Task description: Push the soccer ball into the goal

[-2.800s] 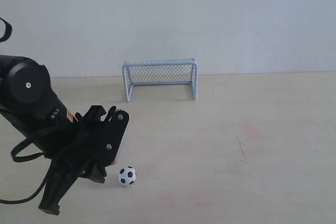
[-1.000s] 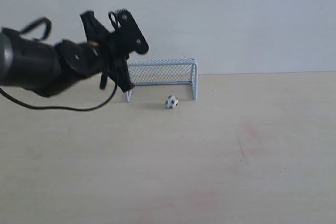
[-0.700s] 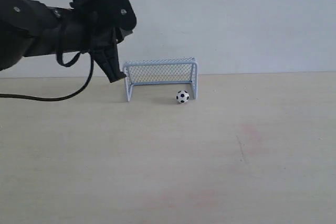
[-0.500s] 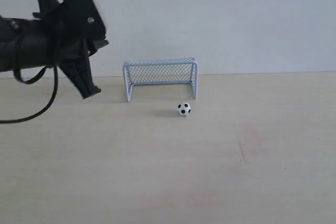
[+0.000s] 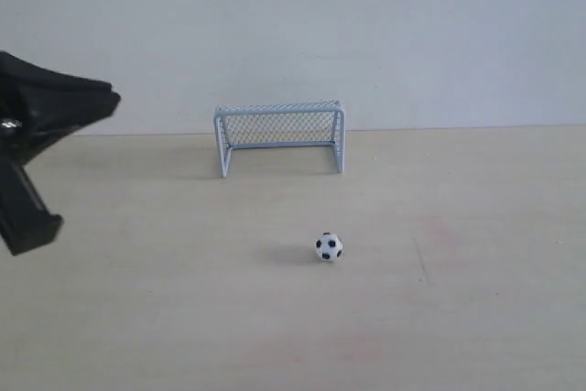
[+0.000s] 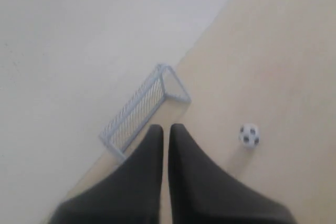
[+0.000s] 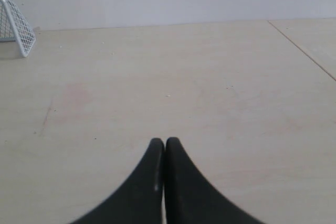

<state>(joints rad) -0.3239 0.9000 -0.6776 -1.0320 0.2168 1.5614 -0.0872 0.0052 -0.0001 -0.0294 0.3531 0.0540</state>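
The soccer ball (image 5: pixel 329 246), white with black patches, lies on the bare tabletop well in front of the goal (image 5: pixel 279 135), opposite its right half. The goal, a pale blue frame with mesh, stands at the back by the wall, and nothing is inside it. My left gripper (image 5: pixel 32 226) hangs at the far left edge, far from the ball. In the left wrist view its fingers (image 6: pixel 165 127) are shut with only a thin slit and hold nothing; the ball (image 6: pixel 249 135) and the goal (image 6: pixel 144 111) lie beyond them. My right gripper (image 7: pixel 164 141) is shut and empty over the table.
A light wooden tabletop (image 5: pixel 439 318) runs to a white wall (image 5: pixel 412 34) at the back. One corner of the goal (image 7: pixel 16 32) shows in the right wrist view, and a seam in the table (image 7: pixel 304 51) runs along the opposite side.
The ball reached the goal mouth, then rolled back out towards the front of the table. The left arm swung up and pulled back to the left edge.
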